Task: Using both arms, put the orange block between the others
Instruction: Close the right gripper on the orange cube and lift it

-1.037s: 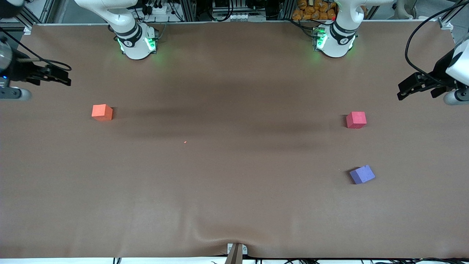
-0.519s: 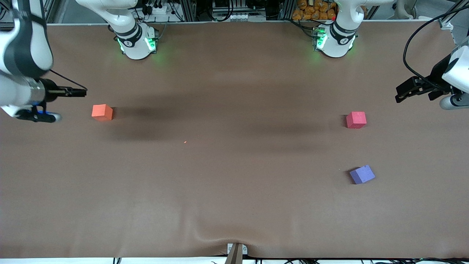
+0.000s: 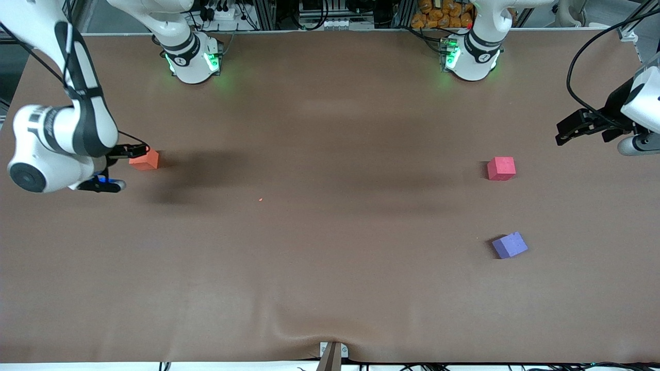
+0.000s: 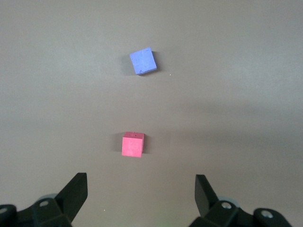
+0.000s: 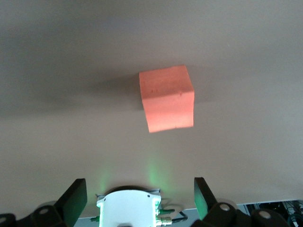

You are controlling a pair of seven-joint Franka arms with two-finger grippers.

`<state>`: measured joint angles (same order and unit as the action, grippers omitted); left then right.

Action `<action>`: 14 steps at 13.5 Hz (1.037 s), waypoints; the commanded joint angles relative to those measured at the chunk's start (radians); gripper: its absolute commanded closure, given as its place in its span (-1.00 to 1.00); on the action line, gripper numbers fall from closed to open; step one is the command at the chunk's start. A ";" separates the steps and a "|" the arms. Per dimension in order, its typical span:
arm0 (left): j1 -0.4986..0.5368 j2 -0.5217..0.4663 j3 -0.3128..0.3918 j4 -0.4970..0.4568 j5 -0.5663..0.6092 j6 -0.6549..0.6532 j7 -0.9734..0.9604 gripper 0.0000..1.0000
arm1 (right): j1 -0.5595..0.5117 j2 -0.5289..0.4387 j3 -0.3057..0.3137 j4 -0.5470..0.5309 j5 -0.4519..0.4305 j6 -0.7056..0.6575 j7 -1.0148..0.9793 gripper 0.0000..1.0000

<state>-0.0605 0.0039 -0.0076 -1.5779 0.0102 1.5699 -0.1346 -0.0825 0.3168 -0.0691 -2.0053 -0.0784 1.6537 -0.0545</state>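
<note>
Orange block (image 3: 145, 159) is seen resting on the table (image 3: 330, 268) toward the right arm's end, with the right gripper (image 3: 133, 151) still well above it and moving down toward it, fingers spread apart and nothing held. The red-pink cube (image 3: 501, 168) and purple-blue cube (image 3: 509, 245) are found toward the left arm's end, where the left gripper (image 3: 572, 128) waits, likewise spread and empty.

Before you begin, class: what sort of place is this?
Most likely a robotics lab: two white arms bolted to a table under brown covering, foam cubes (orange block, red-pink cube, purple-blue cube), and aluminium framing with cables.
</note>
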 commanded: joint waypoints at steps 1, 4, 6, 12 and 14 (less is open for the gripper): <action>0.008 0.013 -0.005 0.019 0.017 -0.001 0.018 -1.00 | -0.040 0.060 0.014 0.003 -0.024 0.017 -0.047 -1.00; 0.007 0.031 -0.005 0.022 0.019 0.012 0.018 -1.00 | -0.043 0.087 0.014 0.003 -0.024 0.034 -0.050 -1.00; 0.005 0.034 -0.005 0.022 0.019 0.024 0.018 -1.00 | -0.046 0.123 0.012 0.005 -0.026 0.075 -0.097 -1.00; 0.007 0.031 -0.005 0.024 0.016 0.021 0.024 -1.00 | -0.074 0.185 0.012 0.010 -0.027 0.159 -0.146 -1.00; 0.007 0.033 -0.003 0.024 0.016 0.022 0.026 -1.00 | -0.080 0.189 0.012 0.010 -0.027 0.172 -0.150 -1.00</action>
<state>-0.0597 0.0320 -0.0074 -1.5714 0.0102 1.5938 -0.1319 -0.1343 0.4947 -0.0736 -2.0033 -0.0823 1.8134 -0.1850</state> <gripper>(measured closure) 0.000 0.000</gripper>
